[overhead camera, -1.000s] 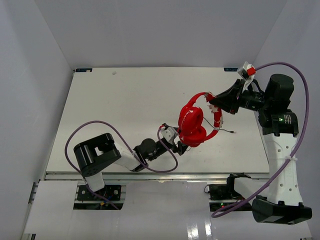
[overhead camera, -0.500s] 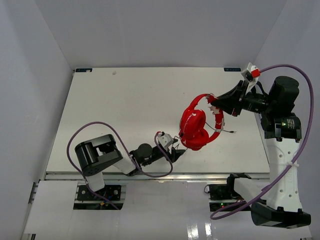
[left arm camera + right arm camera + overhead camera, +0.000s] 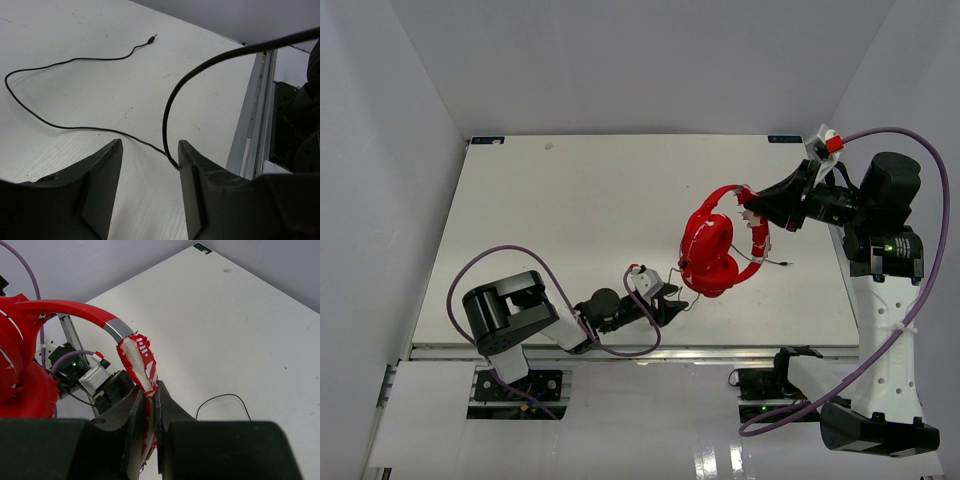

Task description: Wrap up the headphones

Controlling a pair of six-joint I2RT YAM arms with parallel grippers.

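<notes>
The red headphones (image 3: 710,255) hang in the air at centre right, cups low and headband up. My right gripper (image 3: 752,213) is shut on the headband's torn white-marked padding (image 3: 142,357), which is pinched between its fingers (image 3: 149,395). The cups (image 3: 20,385) show at the left of the right wrist view. The thin dark cord (image 3: 50,120) lies looped on the table and ends in the plug (image 3: 152,37). My left gripper (image 3: 150,145) is open low over the table; the cord runs between its jaws and touches the right finger (image 3: 195,175). In the top view the left gripper (image 3: 673,299) sits just left of and below the cups.
The table's near edge with a metal rail (image 3: 255,125) lies just below my left gripper in the top view. The purple cable (image 3: 530,260) loops over the left arm. The plug end (image 3: 788,263) lies right of the headphones. White walls surround the table (image 3: 570,200).
My left gripper has pulled back from the cups, down and left toward the near edge. The right gripper has stayed in place with the headphones.
</notes>
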